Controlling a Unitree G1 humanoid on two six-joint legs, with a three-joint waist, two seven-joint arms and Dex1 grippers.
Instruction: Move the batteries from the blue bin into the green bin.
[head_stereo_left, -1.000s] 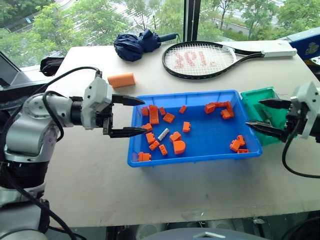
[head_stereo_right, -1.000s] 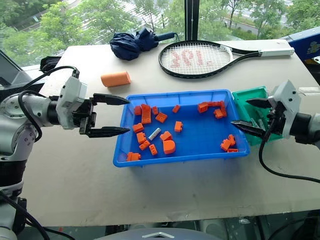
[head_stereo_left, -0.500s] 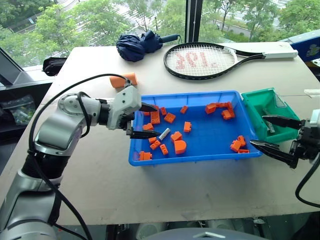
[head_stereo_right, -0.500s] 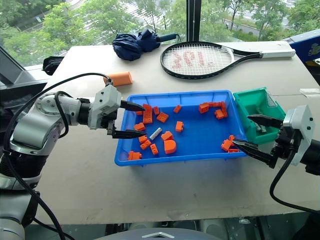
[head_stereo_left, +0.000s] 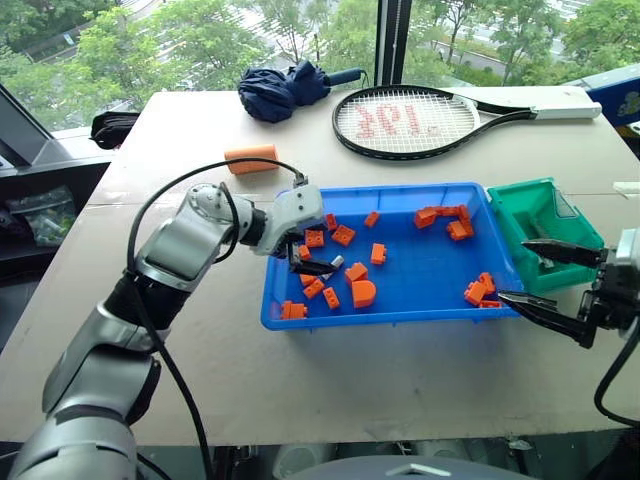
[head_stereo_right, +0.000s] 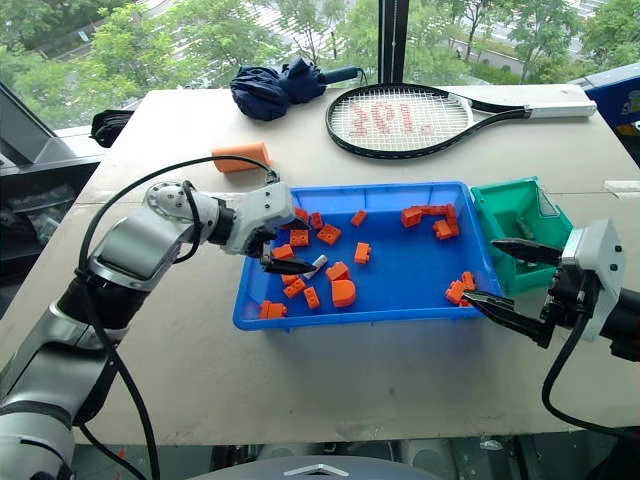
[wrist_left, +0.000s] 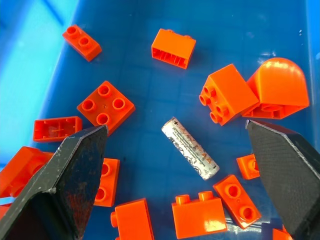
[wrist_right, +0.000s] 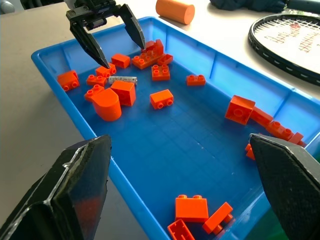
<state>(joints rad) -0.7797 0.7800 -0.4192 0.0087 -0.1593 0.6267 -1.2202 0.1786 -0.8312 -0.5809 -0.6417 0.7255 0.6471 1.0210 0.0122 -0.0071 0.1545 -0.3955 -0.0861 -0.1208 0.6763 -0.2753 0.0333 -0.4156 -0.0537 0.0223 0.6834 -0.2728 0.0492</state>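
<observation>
The blue bin (head_stereo_left: 390, 318) lies mid-table, scattered with orange blocks. One silver-grey battery (wrist_left: 190, 155) lies among the blocks at the bin's left end, also seen as the battery (wrist_right: 122, 79) from the right wrist. My left gripper (head_stereo_left: 318, 255) reaches over the bin's left wall and hangs open just above the battery, one finger on each side, not touching it. The green bin (head_stereo_left: 520, 187) stands against the blue bin's right end. My right gripper (head_stereo_left: 513, 268) is open and holds nothing, level, in front of the green bin by the blue bin's front right corner.
Orange blocks (head_stereo_left: 361, 292) crowd close round the battery. Behind the bins lie a tennis racket (head_stereo_left: 405, 118), a folded navy umbrella (head_stereo_left: 285, 88) and an orange cylinder (head_stereo_left: 250, 158). Bare tabletop runs along the front and left of the blue bin.
My left gripper moved right and down, from outside the blue bin's left wall to over the battery. My right gripper drew back from the green bin toward the table's front.
</observation>
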